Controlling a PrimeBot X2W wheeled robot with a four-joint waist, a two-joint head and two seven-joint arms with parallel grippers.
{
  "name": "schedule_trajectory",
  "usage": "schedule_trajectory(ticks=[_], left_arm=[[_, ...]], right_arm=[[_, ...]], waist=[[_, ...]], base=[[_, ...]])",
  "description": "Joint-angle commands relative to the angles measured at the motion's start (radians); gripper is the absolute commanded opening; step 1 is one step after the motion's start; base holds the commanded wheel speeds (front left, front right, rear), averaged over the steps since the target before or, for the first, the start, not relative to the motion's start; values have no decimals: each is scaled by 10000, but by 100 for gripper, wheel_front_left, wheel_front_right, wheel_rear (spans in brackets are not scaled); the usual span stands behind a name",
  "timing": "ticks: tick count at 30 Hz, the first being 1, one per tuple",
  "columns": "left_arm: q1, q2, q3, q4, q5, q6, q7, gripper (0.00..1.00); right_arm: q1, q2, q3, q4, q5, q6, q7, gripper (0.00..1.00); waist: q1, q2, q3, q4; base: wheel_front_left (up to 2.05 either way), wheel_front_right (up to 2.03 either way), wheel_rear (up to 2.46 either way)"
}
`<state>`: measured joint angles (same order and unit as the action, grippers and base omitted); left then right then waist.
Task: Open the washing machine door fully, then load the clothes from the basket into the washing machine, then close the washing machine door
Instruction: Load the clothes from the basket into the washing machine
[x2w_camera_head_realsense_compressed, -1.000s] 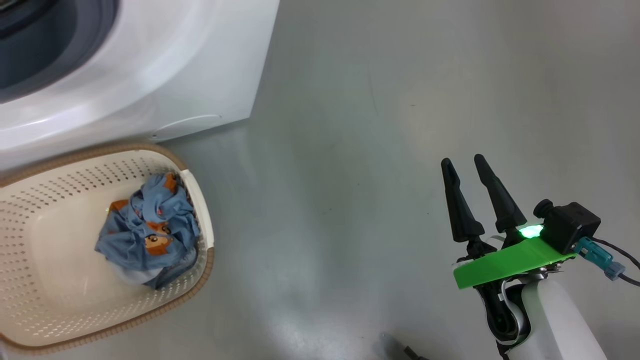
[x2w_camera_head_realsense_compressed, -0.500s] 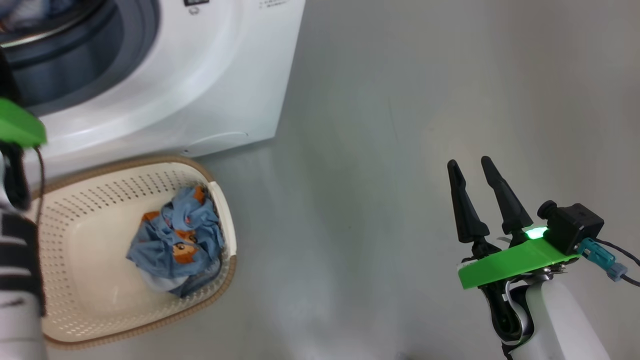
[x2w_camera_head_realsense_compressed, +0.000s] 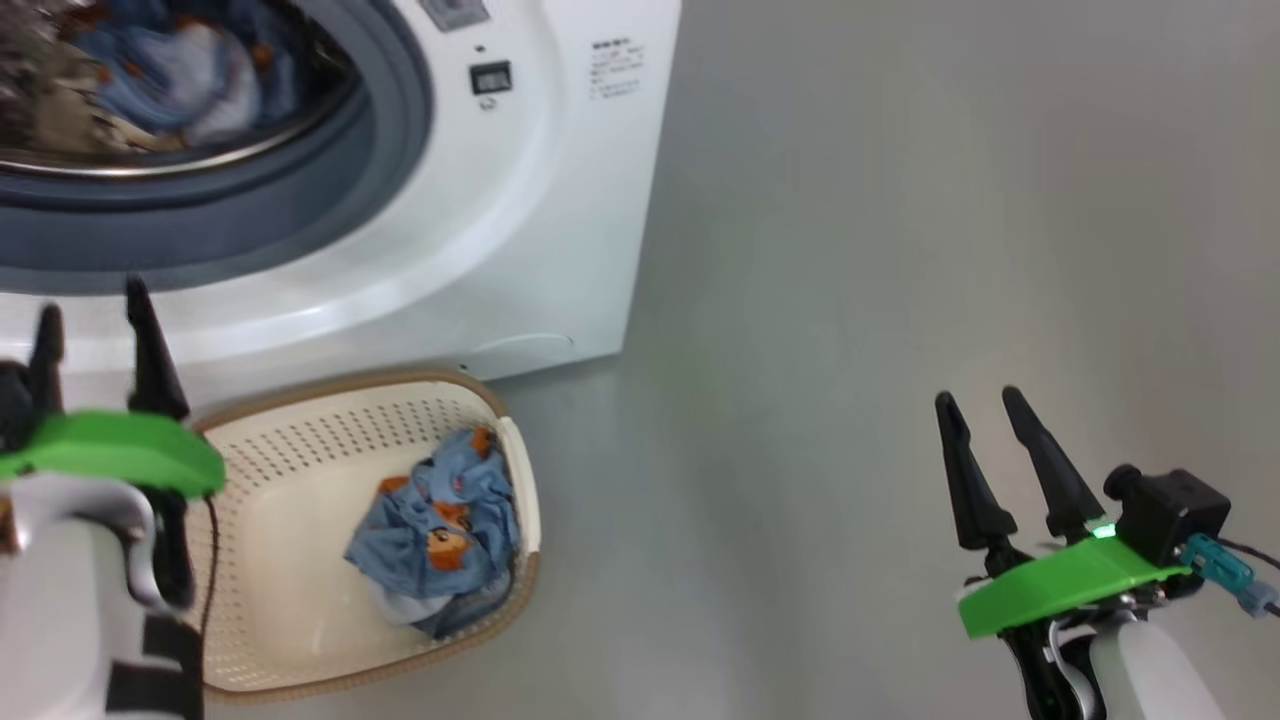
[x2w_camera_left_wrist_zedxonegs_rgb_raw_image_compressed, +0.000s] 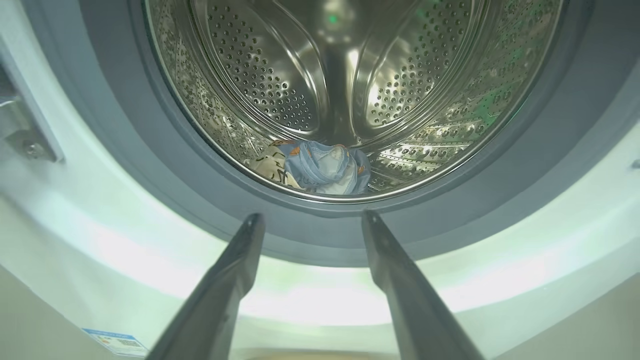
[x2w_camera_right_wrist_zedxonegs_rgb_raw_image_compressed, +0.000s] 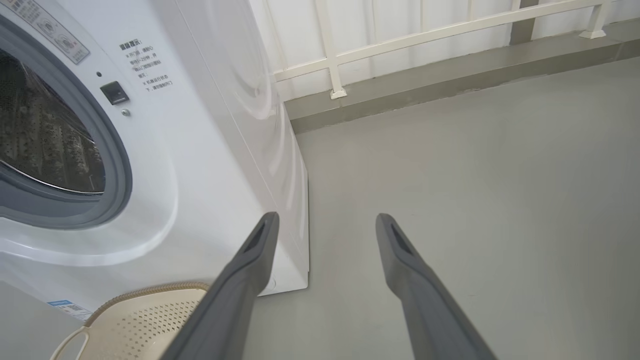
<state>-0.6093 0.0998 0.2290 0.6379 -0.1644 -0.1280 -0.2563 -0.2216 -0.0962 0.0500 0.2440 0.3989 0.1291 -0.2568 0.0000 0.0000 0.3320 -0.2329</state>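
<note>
The basket (x2w_camera_head_realsense_compressed: 300, 395) stands on the floor (x2w_camera_head_realsense_compressed: 850, 300) just beside the foot of the washing machine (x2w_camera_head_realsense_compressed: 560, 200), at 6 o'clock from its round opening. I judge this is so that each lift from basket to drum (x2w_camera_left_wrist_zedxonegs_rgb_raw_image_compressed: 250, 75) is short. The opening is uncovered. A bundle of blue bear-print clothes (x2w_camera_head_realsense_compressed: 435, 540) lies against the basket's wall at 3 o'clock, and other pieces (x2w_camera_left_wrist_zedxonegs_rgb_raw_image_compressed: 320, 167) rest at the bottom of the drum, so the loading seems about half done.

The left gripper (x2w_camera_head_realsense_compressed: 92, 305), at 8 o'clock in the head view, points up at the grey ring (x2w_camera_left_wrist_zedxonegs_rgb_raw_image_compressed: 125, 150), with its 2 fingers spread and nothing between them. The right gripper (x2w_camera_head_realsense_compressed: 978, 397) waits at 4 o'clock, well apart over the bare floor. It is also released and empty, and I think it keeps out of the way.
</note>
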Motion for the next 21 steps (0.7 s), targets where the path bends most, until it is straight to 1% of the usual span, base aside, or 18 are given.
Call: schedule_trajectory(ticks=[1, 9, 21], left_arm=[[500, 233, 205, -469, -12, -24, -55, 100], [2046, -32, 62, -1414, 41, -25, -55, 100], [4137, -269, -312, -2735, 243, -26, -55, 100]], right_arm=[[269, -172, 169, -152, -78, 16, -49, 100], [808, -461, 111, -77, -32, 16, -49, 100], [1432, -620, -72, -38, 18, 16, -49, 100]], waist=[[0, 0, -690, 574], [0, 0, -1472, 1035], [0, 0, -2348, 1364]], base=[[0, 0, 0], [0, 0, 0], [0, 0, 0]])
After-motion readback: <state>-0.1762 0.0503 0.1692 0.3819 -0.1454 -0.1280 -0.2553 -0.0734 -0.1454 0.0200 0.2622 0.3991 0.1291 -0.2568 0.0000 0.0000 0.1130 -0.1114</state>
